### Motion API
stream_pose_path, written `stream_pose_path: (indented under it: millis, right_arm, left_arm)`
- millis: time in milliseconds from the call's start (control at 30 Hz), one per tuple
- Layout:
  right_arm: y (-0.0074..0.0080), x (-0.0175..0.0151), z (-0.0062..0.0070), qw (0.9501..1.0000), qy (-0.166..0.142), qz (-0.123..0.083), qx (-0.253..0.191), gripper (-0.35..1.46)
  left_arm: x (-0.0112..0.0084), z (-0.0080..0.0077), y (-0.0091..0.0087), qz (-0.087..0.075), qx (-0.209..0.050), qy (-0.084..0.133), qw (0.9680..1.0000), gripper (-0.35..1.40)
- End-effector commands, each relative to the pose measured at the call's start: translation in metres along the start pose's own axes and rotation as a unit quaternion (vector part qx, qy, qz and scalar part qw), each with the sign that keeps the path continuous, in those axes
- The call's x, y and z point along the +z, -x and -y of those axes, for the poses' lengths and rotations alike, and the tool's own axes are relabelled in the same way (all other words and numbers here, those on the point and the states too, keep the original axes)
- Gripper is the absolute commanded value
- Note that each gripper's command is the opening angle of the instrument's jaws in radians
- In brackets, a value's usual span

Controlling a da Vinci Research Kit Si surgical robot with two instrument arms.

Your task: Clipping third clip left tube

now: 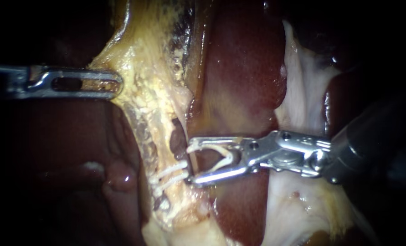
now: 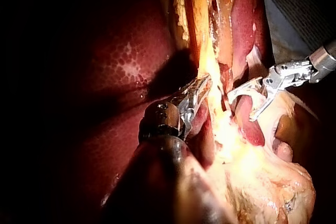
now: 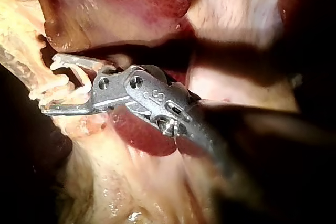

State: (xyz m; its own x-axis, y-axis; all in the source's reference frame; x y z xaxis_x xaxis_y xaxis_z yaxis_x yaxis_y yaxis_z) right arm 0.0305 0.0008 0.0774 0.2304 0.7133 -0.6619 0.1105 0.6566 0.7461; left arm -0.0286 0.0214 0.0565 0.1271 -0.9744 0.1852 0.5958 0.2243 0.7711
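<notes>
My right instrument [image 1: 190,163] comes in from the right, its jaws standing wide apart with a white clip [image 1: 222,157] seated between them, one leg along each jaw. Their tips reach the right edge of a yellowish tube [image 1: 164,150], level with the right ends of two white clips [image 1: 170,175] that cross it. In the right wrist view the jaw tips [image 3: 50,85] sit against those clips [image 3: 55,94]. My left instrument [image 1: 117,84] enters from the left, higher up, and is shut on the yellow tissue [image 1: 139,77] above the tube. The left wrist view shows it [image 2: 202,90] gripping the same strand.
Dark red liver [image 1: 244,68] lies behind and below the right instrument's jaws. Pale whitish tissue [image 1: 303,91] spreads under its shaft on the right. A dark opening [image 1: 177,136] shows beside the tube. A small reddish lump [image 1: 120,175] sits left of the tube.
</notes>
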Motion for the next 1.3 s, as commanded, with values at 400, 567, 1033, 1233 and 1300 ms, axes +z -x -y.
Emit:
stream_pose_path:
  millis: [400,567,1033,1233,1300]
  right_arm:
    - [0.0016,0.0035,-0.0024,0.9998,-0.015,0.003,0.012,0.57]
    - [0.0013,0.0046,-0.0025,0.999,-0.038,-0.016,0.02,0.58]
    - [-0.002,0.0037,0.0,0.9914,-0.108,-0.058,0.045,0.57]
    - [-0.002,0.0041,0.0004,0.9886,-0.123,-0.059,0.064,0.56]
    - [-0.002,0.0045,0.0004,0.987,-0.13,-0.058,0.075,0.56]
  left_arm:
    - [-0.0002,0.0005,-0.0002,0.0,0.001,0.002,1.0,-0.35]
    - [-0.0002,0.0005,-0.0002,0.0,0.001,0.002,1.0,-0.35]
    - [-0.0003,0.0004,-0.0002,0.0,0.001,0.001,1.0,-0.35]
    - [-0.0003,0.0003,-0.0002,0.0,0.001,0.001,1.0,-0.35]
    - [-0.0002,0.0002,-0.0001,0.0,0.001,0.001,1.0,-0.35]
